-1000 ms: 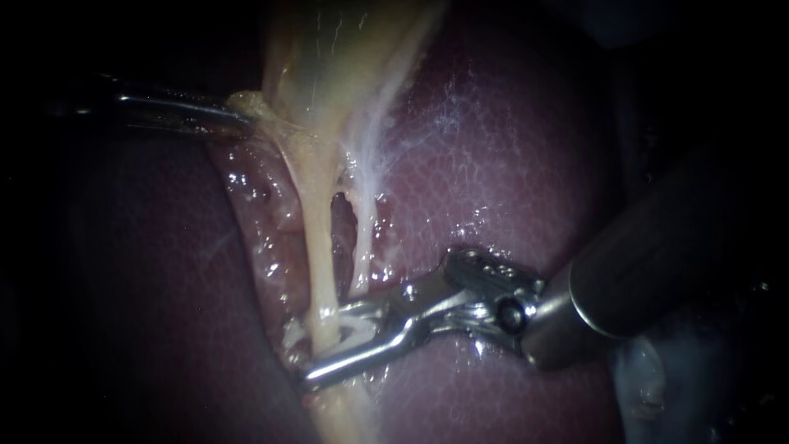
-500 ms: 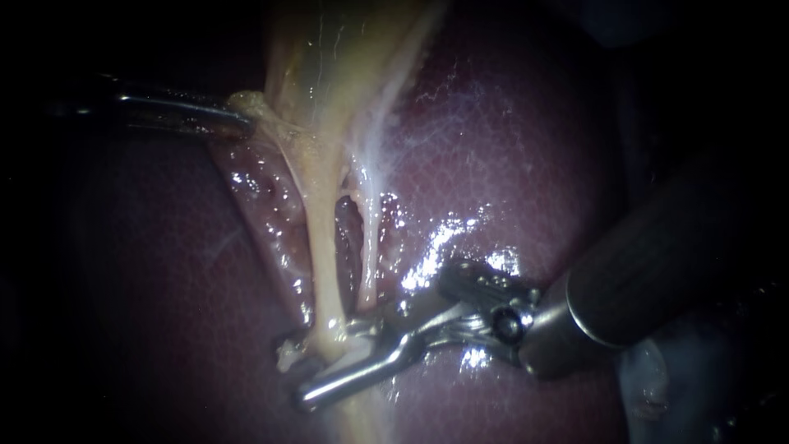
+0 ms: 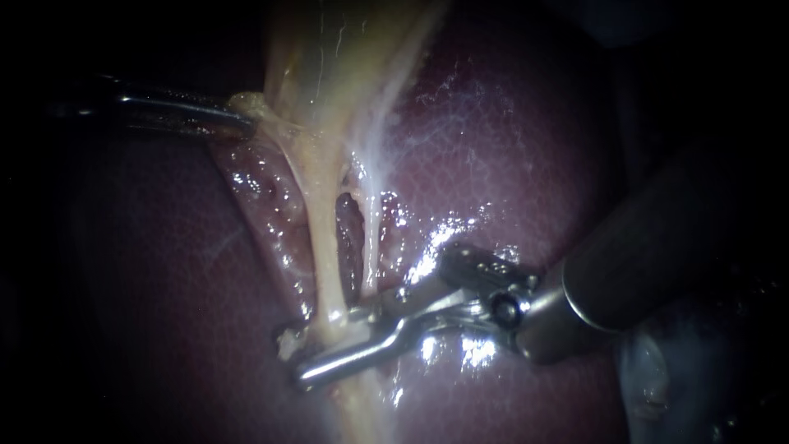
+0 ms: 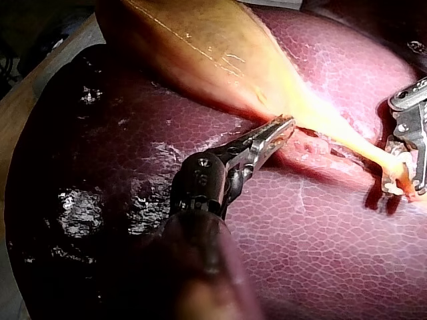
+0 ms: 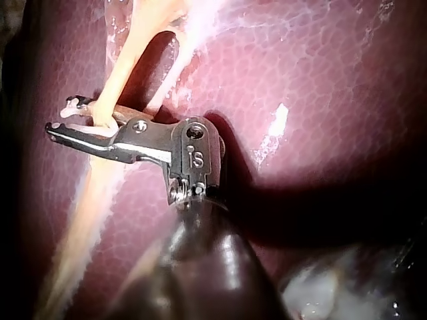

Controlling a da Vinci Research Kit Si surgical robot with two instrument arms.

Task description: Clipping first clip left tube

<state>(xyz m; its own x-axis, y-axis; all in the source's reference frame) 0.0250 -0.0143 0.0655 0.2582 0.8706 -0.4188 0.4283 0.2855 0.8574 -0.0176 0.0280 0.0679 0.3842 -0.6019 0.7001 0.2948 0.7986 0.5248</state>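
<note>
Two pale tubes run down from the gallbladder (image 3: 329, 49) over the dark red liver (image 3: 509, 148). The left tube (image 3: 325, 255) is thicker than the thin right tube (image 3: 370, 238). My right instrument (image 3: 320, 347) reaches across from the right, and its jaws straddle the left tube low down. Both jaws press on it, with a whitish clip (image 3: 349, 330) between them. The right wrist view shows the tube crossing between those jaws (image 5: 70, 117). My left instrument (image 3: 242, 122) is shut on the gallbladder's edge and holds it to the left, as the left wrist view also shows (image 4: 283, 125).
A narrow window (image 3: 349, 230) of raw tissue shows between the two tubes. Wet glare lies on the liver beside the right instrument's joint (image 3: 501, 308). A pale wet patch (image 3: 649, 370) sits under the right shaft.
The right instrument's jaws slid a little further left across the left tube, which now lies deeper between them. The left instrument has not moved.
</note>
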